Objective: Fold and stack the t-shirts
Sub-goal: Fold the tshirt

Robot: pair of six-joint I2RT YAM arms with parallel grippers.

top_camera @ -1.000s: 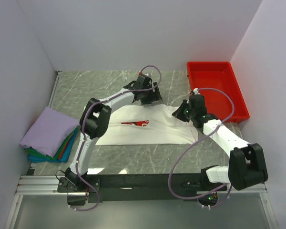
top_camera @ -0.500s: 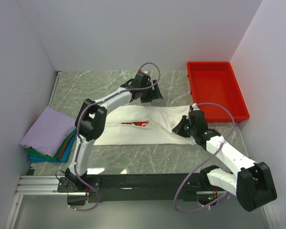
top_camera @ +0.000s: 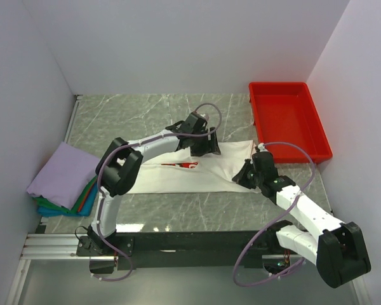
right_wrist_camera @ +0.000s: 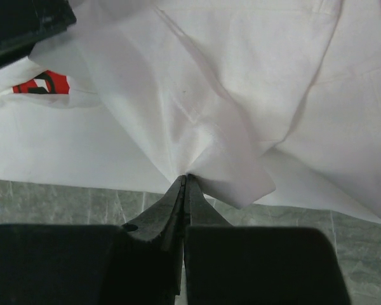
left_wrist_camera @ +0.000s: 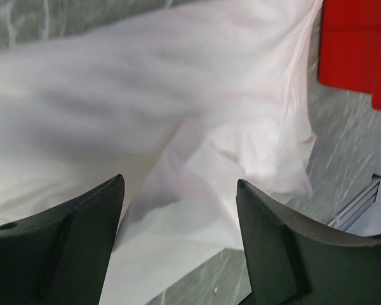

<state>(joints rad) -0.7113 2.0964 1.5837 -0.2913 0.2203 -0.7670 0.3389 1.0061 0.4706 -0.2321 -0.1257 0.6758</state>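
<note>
The right hand (right_wrist_camera: 183, 181) was pressed together on a gathered fold of the white cloth t-shirt (right_wrist_camera: 241, 76), which fanned away from the pinch in creases. The left hand (left_wrist_camera: 181, 190) stood spread above the same shirt with nothing between its dark fingers (left_wrist_camera: 70, 241). Blur hid whether they touched the cloth.

The shirt lay across the middle of the grey marbled bench (top_camera: 133, 114), rumpled at its right end. A fold partly covered its red rectangular chest print (top_camera: 183, 164). The red plastic tray (top_camera: 286, 117) sat at the far right, close beside the shirt's far right corner. Well apart at the left edge, a folded lavender t-shirt (top_camera: 66, 173) topped the green and blue folded t-shirts (top_camera: 58, 209).

The left arm reached far forward and bent rightward, its links crossing the shirt's far edge and hiding part of it from above. Its hand hung over the shirt's far middle. The right arm stretched low and forward, its hand at the shirt's near right edge.

Only the right wrist view showed the closed pinch. Only the left wrist view showed the spread fingers from behind, with a corner of the tray beyond the cloth. Only the overhead view took in the stack.
</note>
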